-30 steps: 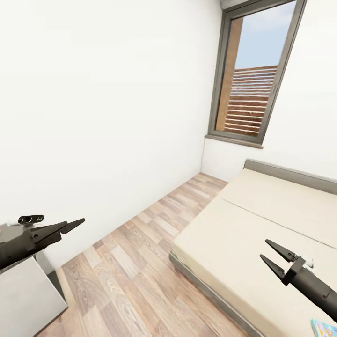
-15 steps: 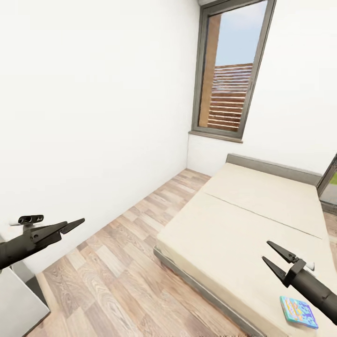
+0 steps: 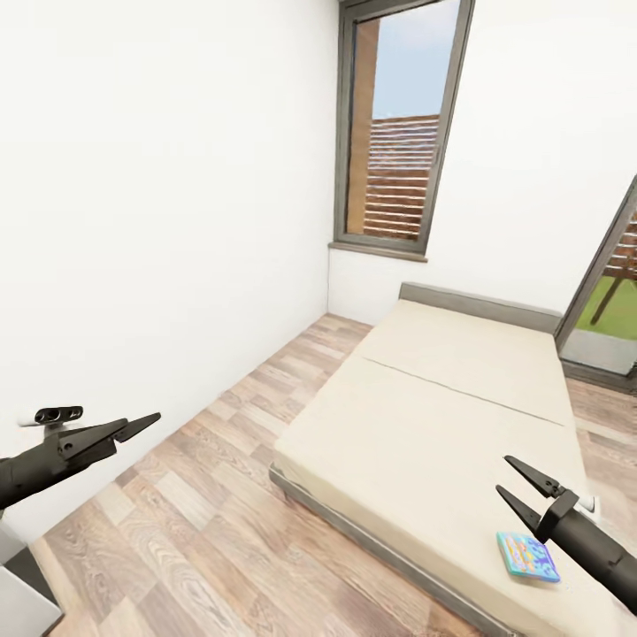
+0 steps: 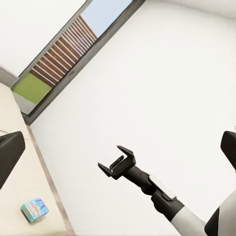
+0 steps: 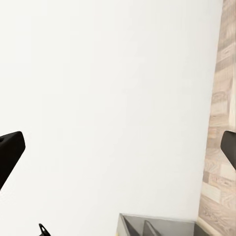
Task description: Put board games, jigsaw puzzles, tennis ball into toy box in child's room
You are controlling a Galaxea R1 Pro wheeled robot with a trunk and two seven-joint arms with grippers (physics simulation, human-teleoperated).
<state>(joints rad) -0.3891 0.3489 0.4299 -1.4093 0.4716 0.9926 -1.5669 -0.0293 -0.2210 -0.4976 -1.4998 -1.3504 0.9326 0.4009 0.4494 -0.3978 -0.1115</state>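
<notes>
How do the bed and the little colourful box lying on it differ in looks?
The bed is large, plain cream with a thin grey frame; the box is small, with a blue edge and a bright multicoloured top. The bed stands on the wood floor; the box lies flat on the mattress near its near corner, by the right claw. Both are flat and rectangular.

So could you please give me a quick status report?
Left hand open and empty, right hand likewise. One colourful board game lies flat on the bed, near the right hand. Nothing on the mattress between them.
</notes>
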